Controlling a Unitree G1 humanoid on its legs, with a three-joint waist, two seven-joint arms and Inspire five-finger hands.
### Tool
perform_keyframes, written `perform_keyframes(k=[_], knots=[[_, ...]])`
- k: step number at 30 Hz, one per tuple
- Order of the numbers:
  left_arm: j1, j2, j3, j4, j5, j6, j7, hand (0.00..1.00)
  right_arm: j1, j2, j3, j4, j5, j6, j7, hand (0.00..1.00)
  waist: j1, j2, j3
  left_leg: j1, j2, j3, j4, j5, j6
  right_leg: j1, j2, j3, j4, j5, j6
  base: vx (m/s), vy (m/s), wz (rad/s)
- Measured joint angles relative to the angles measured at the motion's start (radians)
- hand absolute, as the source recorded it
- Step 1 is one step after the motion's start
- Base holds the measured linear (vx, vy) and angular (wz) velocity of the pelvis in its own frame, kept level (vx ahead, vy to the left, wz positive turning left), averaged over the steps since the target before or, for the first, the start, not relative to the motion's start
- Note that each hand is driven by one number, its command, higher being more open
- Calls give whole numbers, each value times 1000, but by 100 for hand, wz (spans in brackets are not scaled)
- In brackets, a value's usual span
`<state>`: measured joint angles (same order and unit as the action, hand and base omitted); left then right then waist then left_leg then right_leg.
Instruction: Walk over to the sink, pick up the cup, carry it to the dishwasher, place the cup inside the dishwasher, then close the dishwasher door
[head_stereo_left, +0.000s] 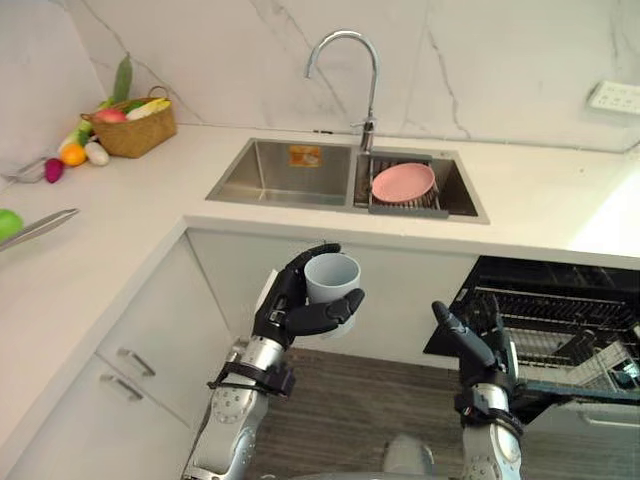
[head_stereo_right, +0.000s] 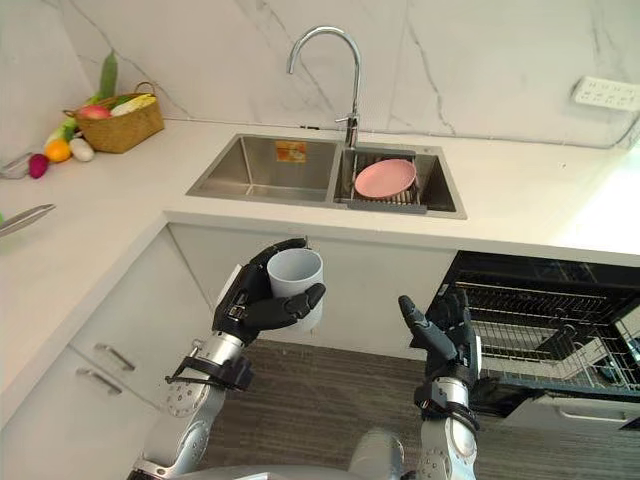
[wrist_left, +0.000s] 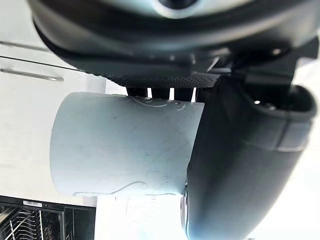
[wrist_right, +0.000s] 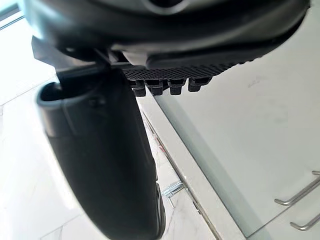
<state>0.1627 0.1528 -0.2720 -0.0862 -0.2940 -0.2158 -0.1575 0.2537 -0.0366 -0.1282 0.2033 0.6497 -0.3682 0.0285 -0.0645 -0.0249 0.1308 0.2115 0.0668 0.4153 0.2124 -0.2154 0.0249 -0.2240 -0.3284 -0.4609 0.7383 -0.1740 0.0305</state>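
A pale grey-white cup (head_stereo_left: 331, 279) is held upright in my left hand (head_stereo_left: 290, 308), in front of the cabinet below the sink (head_stereo_left: 285, 172). The fingers curl round its back and the thumb crosses its front; the left wrist view shows the cup (wrist_left: 120, 145) pressed against the thumb (wrist_left: 240, 160). My right hand (head_stereo_left: 478, 344) is raised at the lower right with relaxed, straight fingers and holds nothing. The dishwasher (head_stereo_left: 560, 320) stands open on the right, its wire rack (head_stereo_right: 540, 335) pulled out beside the right hand.
A pink plate (head_stereo_left: 403, 182) rests on a rack in the sink's right basin under the faucet (head_stereo_left: 350, 60). A wicker basket of produce (head_stereo_left: 133, 125) sits at the back left of the counter. A knife (head_stereo_left: 35, 228) lies on the left counter. Cabinet drawers (head_stereo_left: 135, 365) line the left.
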Motion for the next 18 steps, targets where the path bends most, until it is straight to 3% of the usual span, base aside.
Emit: perform_keyframes(k=[1, 2, 3, 4, 6, 10, 13, 15, 16, 17, 18], knots=[[0, 14, 2, -3, 0, 6, -23, 0, -8, -4, -1, -22, -15, -5, -2, 100, 12, -2, -1, 36, -4, 29, -27, -1, -11, 5, 3, -121, -130, 46, -20, 404, 11, -55], [4, 37, 7, -28, 0, 23, -44, 0, -16, -10, -1, -44, -15, -10, -3, 100, 24, -18, -3, 68, -22, 48, -50, -10, -30, 3, 16, -185, -231, 186, -46, 349, -1, -57], [7, 49, 8, -44, 0, 27, -52, 0, -20, -18, -1, -59, -14, -12, -4, 100, 25, -28, -5, 81, -36, 51, -58, -22, -49, -3, 16, -201, -252, 228, -118, 370, -38, -61], [7, 42, 7, -53, 0, 35, -69, 0, -41, -63, -4, -62, -14, -20, -10, 100, 24, -9, -10, 91, -33, 69, -65, -41, -61, 2, 38, -189, -260, 184, -147, 341, -61, -52], [-17, 28, -11, -66, 0, 41, -91, 0, -65, -114, -49, -64, -14, -27, -30, 100, 20, 29, -6, 86, -9, 91, -57, -65, -63, 1, 84, -165, -299, 176, -149, 275, -46, -42], [-87, 38, -59, -76, -6, 41, -130, 0, -63, -118, -200, -114, -26, -57, -112, 100, -2, 36, -6, 93, 20, 93, -28, -92, -63, 21, 152, -119, -349, 126, -137, 146, -36, -29], [-120, 67, -105, -77, -10, 41, -126, 0, -49, -118, -283, -218, -24, -86, -141, 100, -5, 36, -7, 36, 72, 98, 202, -106, -37, 21, 172, -60, -333, 87, -127, 84, -62, -56], [-127, 65, -126, -79, -10, 41, -113, 0, -48, -118, -310, -276, -24, -90, -142, 100, -3, 52, -10, -40, 160, 104, 458, -83, 3, 33, 218, -17, -339, 70, -128, 85, -93, -82], [-127, 61, -136, -80, -10, 41, -97, 0, -43, -118, -311, -312, -25, -89, -141, 100, -4, 68, -9, -86, 227, 85, 625, -14, 34, 61, 269, 13, -355, 60, -136, 174, -86, -109], [-126, 60, -155, -81, -9, 41, -77, 0, -39, -116, -304, -343, -25, -85, -140, 100, -4, 70, -4, -145, 263, 11, 783, 90, 9, 98, 311, 50, -374, 45, -153, 239, -85, -111], [-125, 58, -164, -82, -10, 41, -70, 0, -38, -115, -299, -356, -25, -85, -140, 100, -4, 70, -3, -176, 268, -30, 838, 94, -4, 109, 327, 70, -377, 40, -158, 261, -69, -117]])
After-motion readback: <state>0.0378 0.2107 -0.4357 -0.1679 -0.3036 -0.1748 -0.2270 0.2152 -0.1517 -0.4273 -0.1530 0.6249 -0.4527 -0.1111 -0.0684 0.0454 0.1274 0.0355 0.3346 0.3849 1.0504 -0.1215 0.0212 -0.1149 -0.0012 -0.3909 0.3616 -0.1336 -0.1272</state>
